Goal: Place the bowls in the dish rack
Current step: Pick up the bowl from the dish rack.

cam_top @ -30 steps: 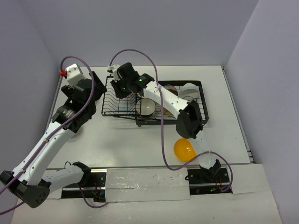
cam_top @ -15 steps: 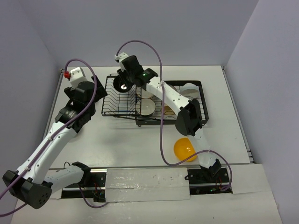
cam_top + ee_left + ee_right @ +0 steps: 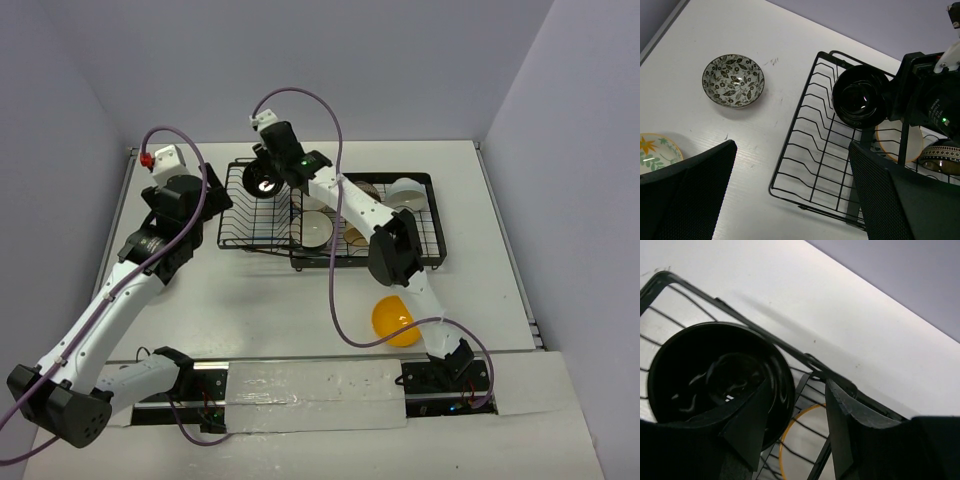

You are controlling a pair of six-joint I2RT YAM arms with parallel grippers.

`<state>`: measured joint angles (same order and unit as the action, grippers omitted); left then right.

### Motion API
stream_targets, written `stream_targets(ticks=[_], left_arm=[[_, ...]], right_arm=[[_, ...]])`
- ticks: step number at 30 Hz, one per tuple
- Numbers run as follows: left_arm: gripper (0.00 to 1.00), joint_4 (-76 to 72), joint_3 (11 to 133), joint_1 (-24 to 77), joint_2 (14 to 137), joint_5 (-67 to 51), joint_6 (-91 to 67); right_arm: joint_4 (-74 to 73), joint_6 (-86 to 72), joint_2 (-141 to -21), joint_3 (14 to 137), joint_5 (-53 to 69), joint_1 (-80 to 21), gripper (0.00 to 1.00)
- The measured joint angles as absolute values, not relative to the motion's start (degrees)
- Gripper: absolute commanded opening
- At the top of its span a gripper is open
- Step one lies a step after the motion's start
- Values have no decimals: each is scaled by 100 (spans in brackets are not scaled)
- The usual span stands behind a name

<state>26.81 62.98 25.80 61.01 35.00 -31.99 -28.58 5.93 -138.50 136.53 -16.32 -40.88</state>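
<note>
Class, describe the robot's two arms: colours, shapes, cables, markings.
Both the left arm and right arm have white tubular links and black joints. A purple cable loops along each. The left wrist carries a red connector; the right shows a green light. Tool fingers are black.

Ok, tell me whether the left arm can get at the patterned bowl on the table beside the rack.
Probably yes. The patterned bowl sits in the open on the table, clear of the dish rack, and the left tool hangs open nearby with nothing between them.
</note>
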Motion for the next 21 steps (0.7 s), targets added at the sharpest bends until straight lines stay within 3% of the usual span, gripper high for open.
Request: stream_targets(ticks=[5, 11, 21], left_arm=[[99, 2676, 6298, 2580, 6106, 3430, -3197], [99, 2672, 6298, 2585, 6189, 3426, -3192], [99, 2659, 6298, 2585, 6274, 3400, -3170]], right_arm=[[-2685, 602, -13957, 13653, -1702, -3994, 53], [-2515, 637, -13976, 13644, -1632, -3994, 26], [-2196, 637, -13979, 13423, -1466, -4001, 27]])
